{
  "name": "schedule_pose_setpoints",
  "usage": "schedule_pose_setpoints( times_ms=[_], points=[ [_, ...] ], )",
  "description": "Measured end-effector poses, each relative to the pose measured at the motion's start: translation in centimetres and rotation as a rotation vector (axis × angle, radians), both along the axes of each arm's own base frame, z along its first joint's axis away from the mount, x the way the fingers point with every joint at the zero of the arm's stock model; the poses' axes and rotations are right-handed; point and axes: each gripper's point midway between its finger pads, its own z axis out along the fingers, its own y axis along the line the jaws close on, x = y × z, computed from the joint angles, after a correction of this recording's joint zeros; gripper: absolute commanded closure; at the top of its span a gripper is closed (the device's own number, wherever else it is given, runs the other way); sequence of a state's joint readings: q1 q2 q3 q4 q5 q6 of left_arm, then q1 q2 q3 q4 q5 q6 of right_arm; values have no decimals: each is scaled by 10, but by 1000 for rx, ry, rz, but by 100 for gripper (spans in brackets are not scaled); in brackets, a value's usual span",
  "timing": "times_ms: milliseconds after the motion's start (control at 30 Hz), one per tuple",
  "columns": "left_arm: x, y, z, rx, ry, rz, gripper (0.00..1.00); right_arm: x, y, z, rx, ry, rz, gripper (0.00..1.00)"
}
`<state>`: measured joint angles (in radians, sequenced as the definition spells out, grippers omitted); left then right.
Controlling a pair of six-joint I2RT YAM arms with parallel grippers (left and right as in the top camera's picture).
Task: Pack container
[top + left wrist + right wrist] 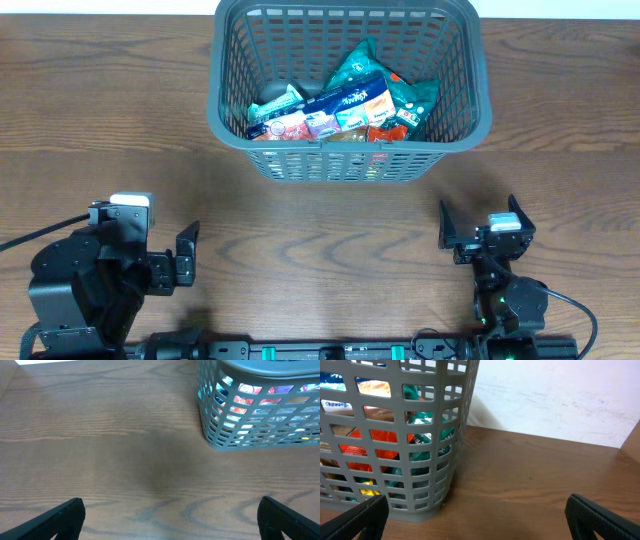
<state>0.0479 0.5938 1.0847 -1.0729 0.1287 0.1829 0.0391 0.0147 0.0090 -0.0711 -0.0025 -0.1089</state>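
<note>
"Where is the container?"

"The grey container (340, 162) sits on the brown table (300, 225), at the far side, about in the middle. It stands upright."

"Is there stuff in it?"

"Yes. Bright packets (335, 112) lie in a pile on its floor. A green one (358, 68) leans up at the back. Red, orange and blue bits show through the holes in its wall."

"What is the left gripper doing?"

"The left gripper (171, 510) is spread wide apart. Its two black fingers (67, 515) sit at the bottom corners of the left wrist view, with only bare wood between them. It holds nothing. The container is up and to its right, well apart from it."

"And the right one?"

"The right gripper (476, 505) is spread wide too. Its fingers (592, 515) have nothing between them but table. The container is ahead and to its left, nearer than on the other side, but the fingers do not touch it."

"Do the fingers touch the table?"

"I cannot tell with the right ones, which are low over it. The left ones are well above it."

"Where are the arms?"

"Both are at the near side of the table, one to the left and one to the right, well apart."
</note>
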Motion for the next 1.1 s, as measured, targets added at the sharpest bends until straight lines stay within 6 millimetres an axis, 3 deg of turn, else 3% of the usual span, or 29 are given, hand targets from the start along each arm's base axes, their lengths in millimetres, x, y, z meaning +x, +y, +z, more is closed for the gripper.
schedule_pose_setpoints(
  times_ms=[300,533,600,800,1100],
  points=[
    [-2,-1,0,-1,0,-2,1,0,0,0,0,0,0,1],
    [12,-3,15,0,-251,-19,1,0,0,0,0,0,-2,1],
    [20,-3,10,4,-319,-19,1,0,-1,0,0,-1,-3,1],
    [46,-2,-34,3,-426,-20,1,0,-1,0,0,0,-3,1],
    [65,-2,-58,12,-613,-25,1,0,-1,0,0,0,-3,1]
  ],
)
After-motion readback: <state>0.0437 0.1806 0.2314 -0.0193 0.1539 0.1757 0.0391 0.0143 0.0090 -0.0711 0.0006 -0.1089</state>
